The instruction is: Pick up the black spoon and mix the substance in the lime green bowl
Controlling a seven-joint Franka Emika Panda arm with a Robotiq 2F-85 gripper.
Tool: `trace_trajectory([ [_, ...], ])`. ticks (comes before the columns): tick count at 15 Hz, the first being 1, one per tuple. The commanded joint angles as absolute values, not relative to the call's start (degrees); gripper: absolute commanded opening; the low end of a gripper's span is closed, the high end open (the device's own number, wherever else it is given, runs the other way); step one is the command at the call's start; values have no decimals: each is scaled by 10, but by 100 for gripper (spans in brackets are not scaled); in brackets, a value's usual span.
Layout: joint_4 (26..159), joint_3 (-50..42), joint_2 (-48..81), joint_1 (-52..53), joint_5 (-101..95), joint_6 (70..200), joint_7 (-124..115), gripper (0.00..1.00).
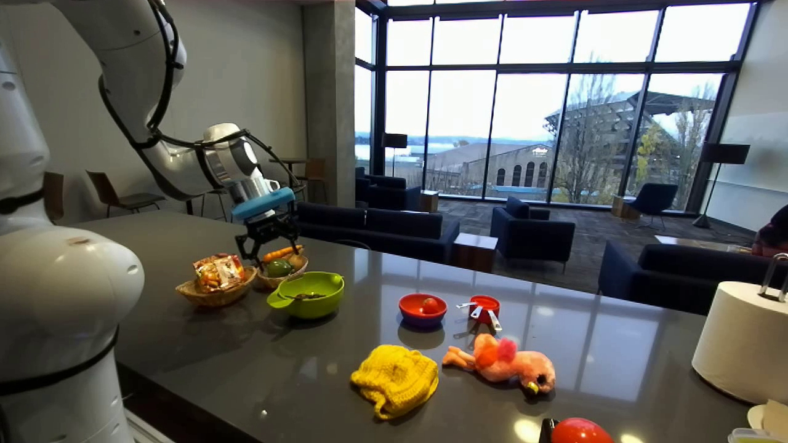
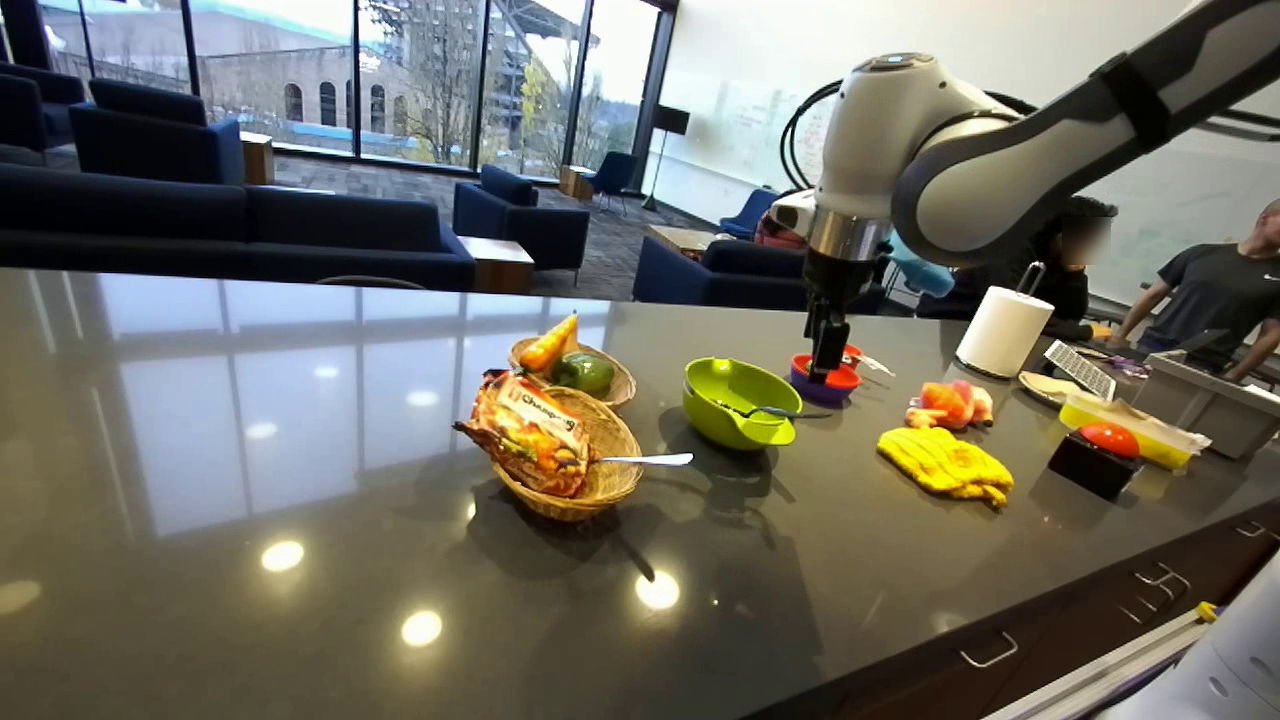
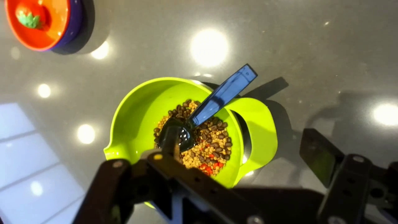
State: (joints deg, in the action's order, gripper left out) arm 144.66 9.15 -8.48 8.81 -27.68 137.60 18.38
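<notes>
The lime green bowl (image 3: 141,104) stands on the grey counter, with brown beans, tan grains and red bits (image 3: 206,166) in it. It also shows in both exterior views (image 1: 311,309) (image 2: 735,428). The black spoon (image 3: 219,101) lies in it, its scoop on the contents and its handle leaning out over the rim beside the bowl's handle. The spoon handle also shows in an exterior view (image 2: 790,412). My gripper (image 3: 245,149) is open and empty above the bowl, its fingers wide apart; one finger overlaps the spoon's scoop in the wrist view. It also shows in both exterior views (image 1: 277,255) (image 2: 822,372).
Two wicker baskets, one with a food packet (image 1: 218,272) and one with toy produce (image 2: 583,373), stand beside the bowl. A red and purple bowl (image 1: 422,311), red measuring cups (image 1: 484,306), yellow cloth (image 1: 394,378), pink plush bird (image 1: 511,364) and paper towel roll (image 1: 742,341) also stand on the counter.
</notes>
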Motion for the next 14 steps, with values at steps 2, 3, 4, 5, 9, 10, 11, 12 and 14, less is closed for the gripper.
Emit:
trace_trajectory([
  [2,1470,81,-129,81,-207,1344,116,100],
  [3,1473,78,-135,78,-195,1341,98,100],
  [4,1476,76,-142,74,-188,1336,79,100],
  [5,1481,74,-149,70,-183,1333,58,100],
  [9,1506,60,-189,43,-178,1320,-11,100],
  [10,1514,53,-200,35,-179,1320,-17,100],
  [11,1525,43,-214,26,-177,1320,-16,100],
  [12,1539,31,-230,15,-182,1326,-11,100],
  [14,1512,41,-192,18,-187,1324,-8,100],
])
